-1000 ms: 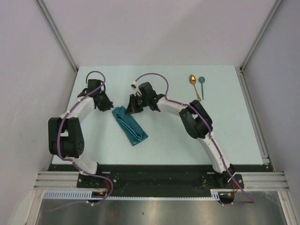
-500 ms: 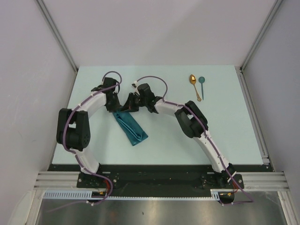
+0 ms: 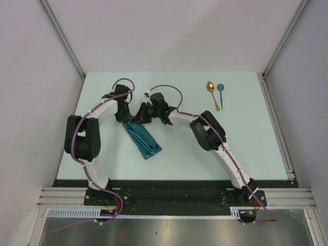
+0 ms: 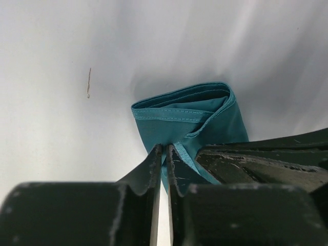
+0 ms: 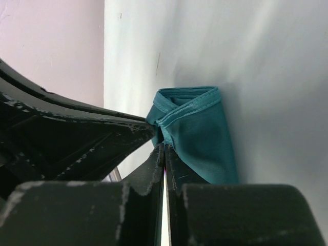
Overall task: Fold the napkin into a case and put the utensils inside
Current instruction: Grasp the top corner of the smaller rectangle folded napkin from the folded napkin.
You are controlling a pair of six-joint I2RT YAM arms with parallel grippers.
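Nearest you in the top view, the case (image 3: 145,139) lies flat on the pale table (image 3: 246,148), left of centre: a narrow teal strip of folded cloth with a slight sheen and long creases. Its long axis runs on a diagonal, with the near end pointing toward the right arm's base and the far end up and to the left, where both arms' tips meet over it. That view hides the hold itself; your wrist cameras show it. From the left wrist, the left gripper (image 4: 164,149) has its jaws drawn almost together on a stitched edge of the cloth, and beyond them the far end shows stacked layers with a dark gap between them. From the right wrist, the right gripper (image 5: 164,147) is closed to a sliver, nipping a layer at that same end. Farther back and well to the right, only the top view shows the gold spoon (image 3: 213,96) and the teal spoon (image 3: 221,96) side by side, bowls away from you.
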